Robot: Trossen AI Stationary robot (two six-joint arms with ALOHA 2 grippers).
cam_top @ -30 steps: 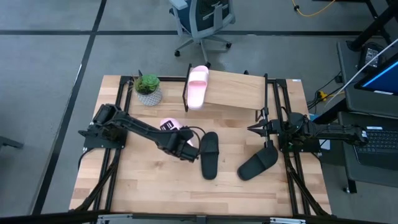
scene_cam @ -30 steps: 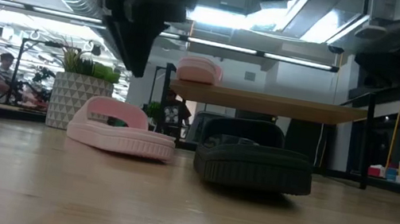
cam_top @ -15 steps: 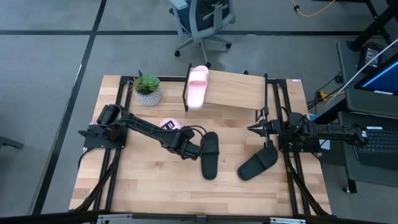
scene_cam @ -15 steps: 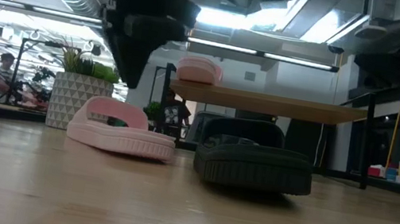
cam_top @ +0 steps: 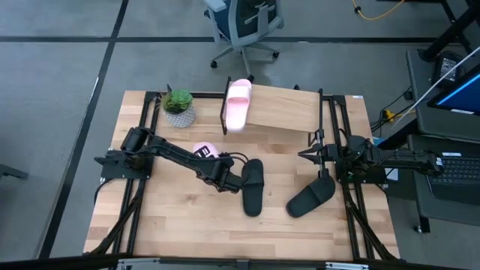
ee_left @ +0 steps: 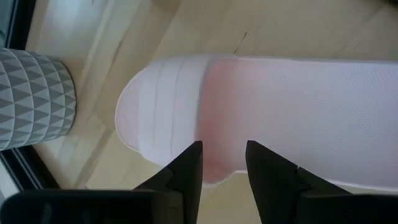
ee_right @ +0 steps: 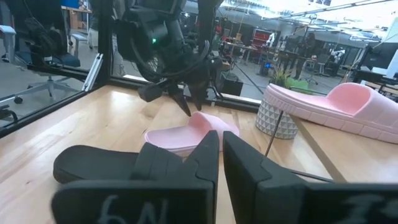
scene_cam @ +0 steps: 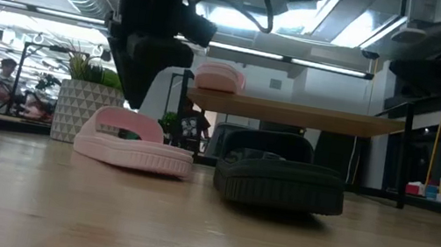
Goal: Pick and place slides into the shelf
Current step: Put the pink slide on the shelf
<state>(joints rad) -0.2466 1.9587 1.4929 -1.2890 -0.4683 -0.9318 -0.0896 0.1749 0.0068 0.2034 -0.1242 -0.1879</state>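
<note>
High view: left gripper (cam_top: 234,178) sits lower and farther toward the upright black slide (cam_top: 253,187) than a second ago, covering most of the pink slide (cam_top: 203,151) on the worktop (cam_top: 172,225); another pink slide (cam_top: 238,104) lies on the shelf (cam_top: 285,110); tilted black slide (cam_top: 310,198) near the right gripper (cam_top: 306,154).
Low view: left arm has come down, hanging above the pink slide (scene_cam: 134,143); plant pot (scene_cam: 85,111) behind.
Left wrist view: only here, fingers (ee_left: 186,168) stand spread, straddling the pink slide's (ee_left: 261,112) edge, narrower than before.
Right wrist view: own fingers (ee_right: 208,155) pressed together, empty; left gripper (ee_right: 189,102) poised over the pink slide (ee_right: 186,134).
</note>
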